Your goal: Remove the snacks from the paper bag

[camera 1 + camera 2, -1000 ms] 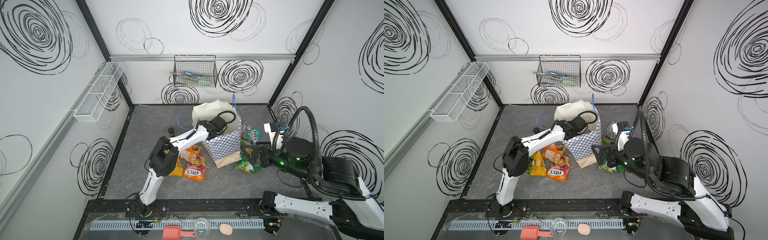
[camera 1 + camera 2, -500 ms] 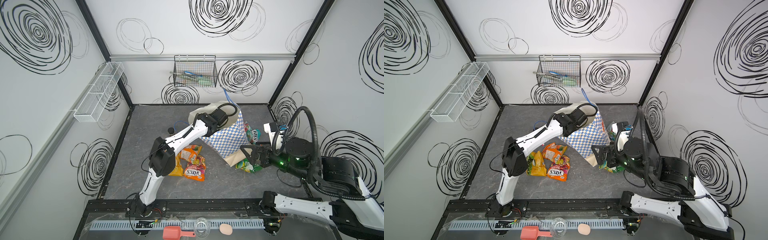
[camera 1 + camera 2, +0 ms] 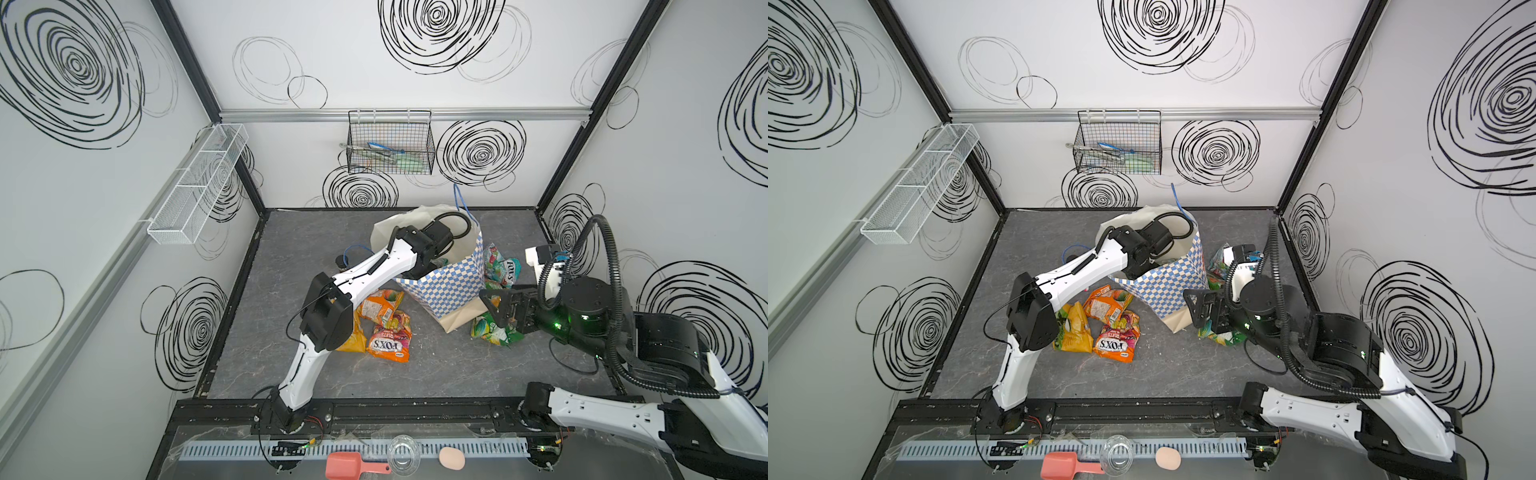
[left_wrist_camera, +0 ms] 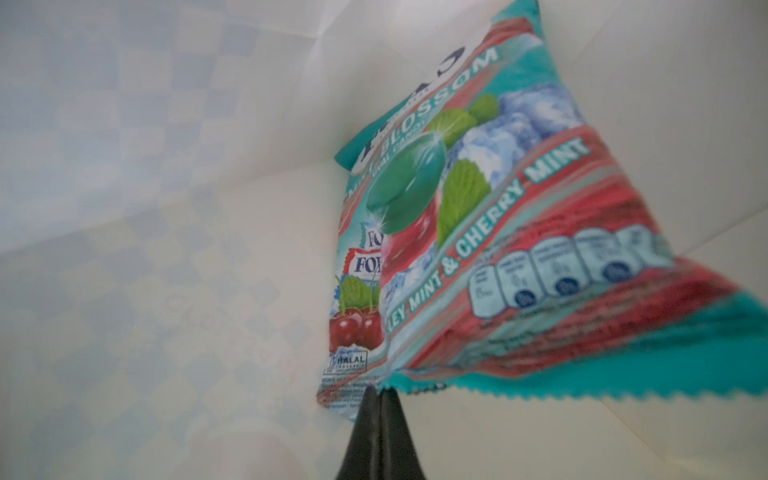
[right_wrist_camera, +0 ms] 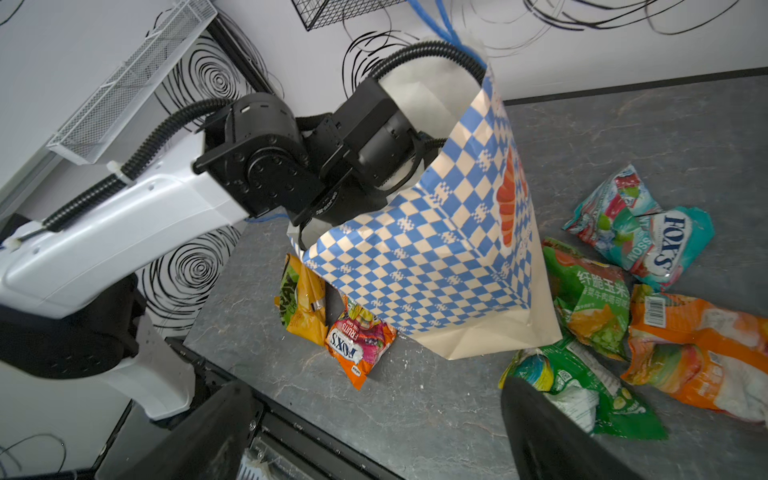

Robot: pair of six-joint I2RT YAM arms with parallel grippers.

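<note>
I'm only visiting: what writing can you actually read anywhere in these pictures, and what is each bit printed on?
"BLOSSOM": teal-and-red glossy packet inside the blue-checkered paper bag
"MINT & CHERRY MINT": same packet
"HALAL": same packet
"FOX'S": pink-and-orange crinkly packet
"FRUITS": same packet
"FOX'S": teal crinkly packet beside the bag
"纤脆玉米": green crinkly packet
Too small or blurred: barcode digits on the orange crinkly packet; nutrition panels on the teal-and-red glossy packet.

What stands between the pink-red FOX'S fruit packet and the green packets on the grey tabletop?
The tall cream paper bag with blue-and-white checks: its base sits between the pink-red packet and the green packets, clearest in the right wrist view.
</note>
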